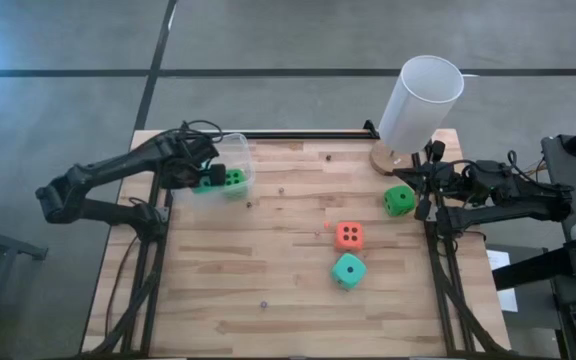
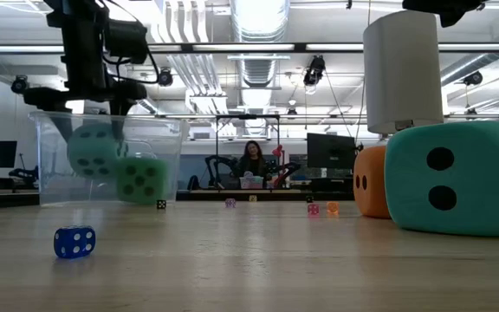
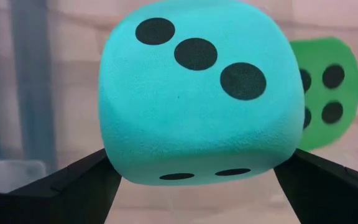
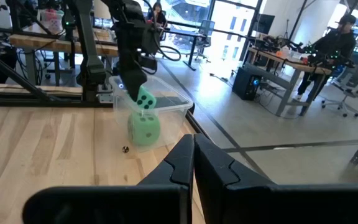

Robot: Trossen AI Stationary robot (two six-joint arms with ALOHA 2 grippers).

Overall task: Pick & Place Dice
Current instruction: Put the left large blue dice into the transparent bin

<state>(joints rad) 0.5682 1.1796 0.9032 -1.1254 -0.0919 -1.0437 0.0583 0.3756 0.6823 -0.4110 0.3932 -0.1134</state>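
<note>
We see the wooden table [image 1: 288, 290] first, then the tall white cylinder [image 1: 420, 100] at its far right edge. At the far left stands the clear tub [image 1: 236, 160], holding a green die [image 1: 234, 179]. The left gripper [image 1: 200, 176] hangs over the tub, fingers wide, with a teal die [image 3: 194, 93] between them; we cannot tell if they press it. The right gripper [image 1: 420, 192], fingers closed and empty, waits beside another green die [image 1: 399, 200]. An orange die [image 1: 348, 235] and a second teal die [image 1: 348, 269] lie mid-table, just beside each other. A tiny blue die [image 2: 74, 242] lies toward the near edge.
</note>
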